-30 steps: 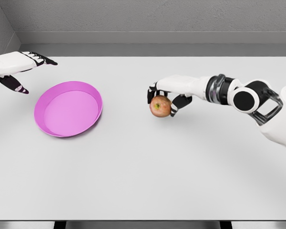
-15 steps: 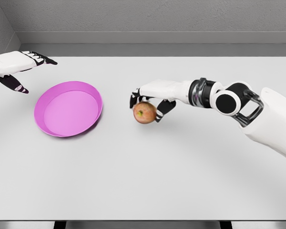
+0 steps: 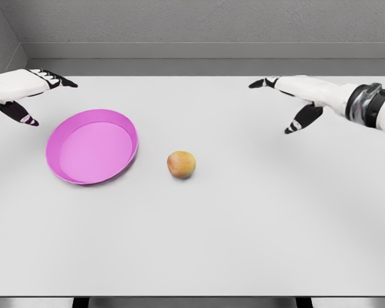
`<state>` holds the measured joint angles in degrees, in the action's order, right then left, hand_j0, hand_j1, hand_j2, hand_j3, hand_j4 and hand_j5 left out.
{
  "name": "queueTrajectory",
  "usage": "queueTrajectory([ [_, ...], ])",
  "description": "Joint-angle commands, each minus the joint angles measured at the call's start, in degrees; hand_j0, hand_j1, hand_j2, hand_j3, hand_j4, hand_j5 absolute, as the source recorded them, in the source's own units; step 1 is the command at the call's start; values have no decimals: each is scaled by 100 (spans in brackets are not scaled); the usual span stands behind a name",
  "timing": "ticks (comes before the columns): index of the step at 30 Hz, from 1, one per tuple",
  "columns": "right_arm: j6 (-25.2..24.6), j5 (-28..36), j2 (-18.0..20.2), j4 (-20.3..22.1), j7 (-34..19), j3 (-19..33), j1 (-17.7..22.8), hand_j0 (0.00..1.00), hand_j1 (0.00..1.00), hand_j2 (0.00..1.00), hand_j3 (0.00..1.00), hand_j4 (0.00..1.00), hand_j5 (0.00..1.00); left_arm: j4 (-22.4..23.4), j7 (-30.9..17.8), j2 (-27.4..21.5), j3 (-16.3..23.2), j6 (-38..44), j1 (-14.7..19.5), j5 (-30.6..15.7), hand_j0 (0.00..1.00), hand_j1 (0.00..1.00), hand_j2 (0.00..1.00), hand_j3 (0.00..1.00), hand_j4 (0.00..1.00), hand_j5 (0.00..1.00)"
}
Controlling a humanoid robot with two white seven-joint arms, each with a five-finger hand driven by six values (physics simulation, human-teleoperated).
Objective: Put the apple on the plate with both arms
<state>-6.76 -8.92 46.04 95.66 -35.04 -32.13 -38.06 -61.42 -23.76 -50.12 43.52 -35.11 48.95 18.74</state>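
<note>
Released since the earlier frames, the apple (image 3: 181,164) now lies alone on the table (image 3: 244,224), while the right hand (image 3: 295,96), which carried it leftward half a second ago, has withdrawn to the far right of the surface. Largest element: the white table, filling most of the head view, with a grey wall behind it. Next: the right arm (image 3: 366,106), entering from the right edge, white with a dark ringed wrist joint. Its hand is held wide, fingers extended and thumb dropped apart, holding nothing. Next: the pink plate (image 3: 125,122), a shallow round dish at left centre, unchanged in position. It contains nothing. Next: the left hand (image 3: 22,93), at the upper left edge beyond the plate, unchanged from the earlier frames. Its fingers are spread and straight, thumb lowered, with nothing held. Smallest: the apple, reddish-yellow, resting on the table just beside the plate's right rim but apart from it, well apart from both hands.
</note>
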Motion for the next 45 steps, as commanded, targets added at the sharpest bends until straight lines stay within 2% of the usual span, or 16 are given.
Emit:
queueTrajectory([
  [1, 149, 4, 291, -346, 4, 1139, 35, 100, 100, 100, 100, 100, 100, 7, 3, 20, 7, 11, 0, -28, 100, 100, 100, 100, 100, 100],
  [2, 377, 4, 229, -469, 4, 1341, 185, 100, 100, 100, 100, 100, 100, -2, 3, 29, 7, 11, 0, -28, 100, 100, 100, 100, 100, 100],
  [5, 975, 4, 229, -741, 4, 1385, 255, 100, 100, 100, 100, 100, 100, -19, 3, 72, 60, 11, -8, -28, 100, 100, 100, 100, 100, 100],
  [8, 1283, 13, 230, -865, 4, 1412, 255, 100, 100, 100, 100, 100, 100, -124, -6, 476, 271, 11, 62, 121, 100, 100, 100, 100, 100, 100],
  [11, 1625, 22, 185, -698, 4, 1420, 404, 100, 100, 100, 100, 100, 100, -494, 3, 766, 411, 11, 114, 306, 100, 100, 100, 100, 100, 100],
  [12, 1757, 22, 221, -505, 4, 1412, 484, 100, 100, 100, 100, 100, 100, -643, 3, 977, 788, 11, 448, 297, 100, 100, 100, 100, 100, 100],
  [14, 1924, 22, 229, -443, 4, 1412, 616, 100, 100, 100, 100, 100, 100, -986, 3, 1145, 1070, 11, 607, 306, 100, 100, 100, 100, 100, 100],
  [18, 2056, 13, 159, -505, 4, 1394, 642, 100, 100, 100, 100, 100, 100, -1759, -24, 1145, 1264, 11, 783, 595, 100, 100, 100, 100, 100, 100],
  [21, 2249, 13, 159, -452, 4, 1376, 677, 100, 100, 100, 100, 100, 100, -2330, -68, 1145, 1677, 11, 985, 780, 100, 100, 100, 100, 100, 100],
  [23, 2434, 22, 71, -469, 4, 1350, 721, 100, 100, 100, 100, 100, 100, -2585, -68, 1180, 1756, 11, 1002, 1149, 100, 100, 100, 100, 100, 100],
  [25, 2408, 31, 36, -443, 4, 1341, 888, 100, 100, 100, 100, 100, 100, -2709, -103, 1197, 1817, 11, 1029, 1255, 100, 100, 100, 100, 100, 100],
  [26, 2373, 31, 36, -443, 4, 1333, 897, 100, 100, 100, 100, 100, 100, -2770, -94, 1276, 2019, 11, 1160, 1457, 100, 100, 100, 100, 100, 100],
  [30, 2364, 22, 10, -399, 4, 1306, 897, 100, 100, 100, 100, 100, 100, -2814, -103, 1470, 2319, 11, 1257, 1650, 100, 100, 100, 100, 100, 100],
  [36, 2364, 22, 54, -469, 4, 1341, 914, 100, 100, 100, 100, 100, 100, -2718, -76, 1584, 2564, 11, 1301, 1607, 100, 100, 100, 100, 100, 100],
  [41, 2364, 22, 45, -452, 4, 1359, 985, 100, 100, 100, 100, 100, 100, -2199, -68, 1760, 2688, 11, 1354, 1290, 100, 100, 100, 100, 100, 100],
  [45, 2364, 22, 62, -434, 4, 1359, 1064, 100, 100, 100, 100, 100, 100, -2102, -76, 1839, 2855, 11, 1407, 1299, 100, 100, 100, 100, 100, 100],
])
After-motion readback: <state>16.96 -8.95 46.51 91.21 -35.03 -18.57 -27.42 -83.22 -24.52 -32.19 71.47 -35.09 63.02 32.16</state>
